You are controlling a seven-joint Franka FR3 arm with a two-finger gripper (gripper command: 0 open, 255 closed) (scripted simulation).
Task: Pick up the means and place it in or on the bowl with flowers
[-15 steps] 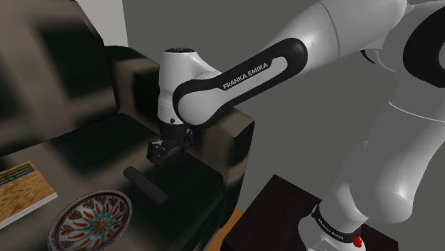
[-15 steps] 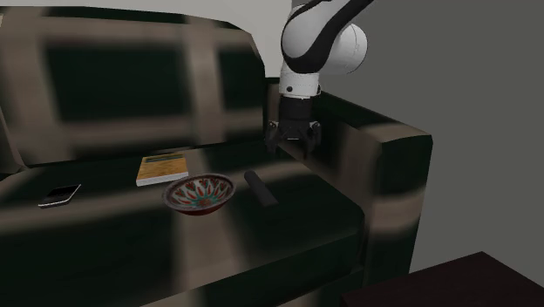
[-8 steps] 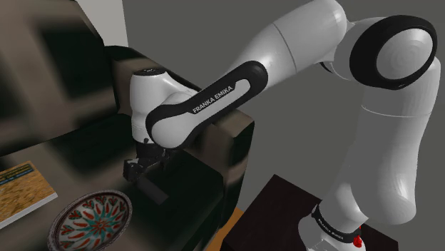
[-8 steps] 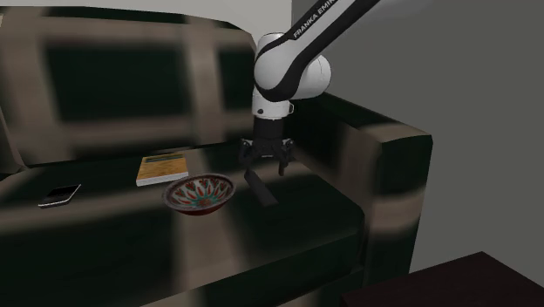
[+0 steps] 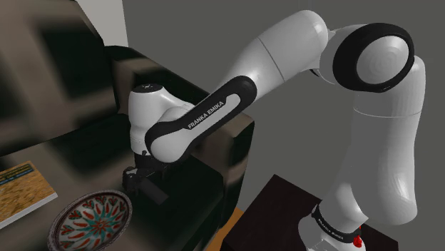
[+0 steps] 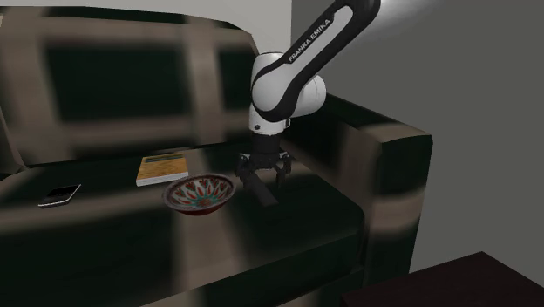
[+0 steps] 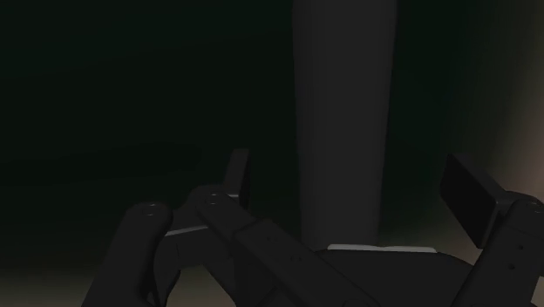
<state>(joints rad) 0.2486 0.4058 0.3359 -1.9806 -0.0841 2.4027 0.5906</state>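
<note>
- Shoulder view, bottom edge: bowl (image 5: 93,222) cut off.
- Shoulder view, left edge: book (image 5: 21,189) cut off.
- Second exterior view: far end of dark bar (image 6: 265,195) hidden behind fingers (image 6: 245,167).

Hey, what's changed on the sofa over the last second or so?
The claw moved down and to the second exterior view's left, from beside the armrest to over the remote. It is open, with its fingers on either side of the remote and not touching it. Nothing was grasped. The remote, bowl, book and phone stayed put.
</note>
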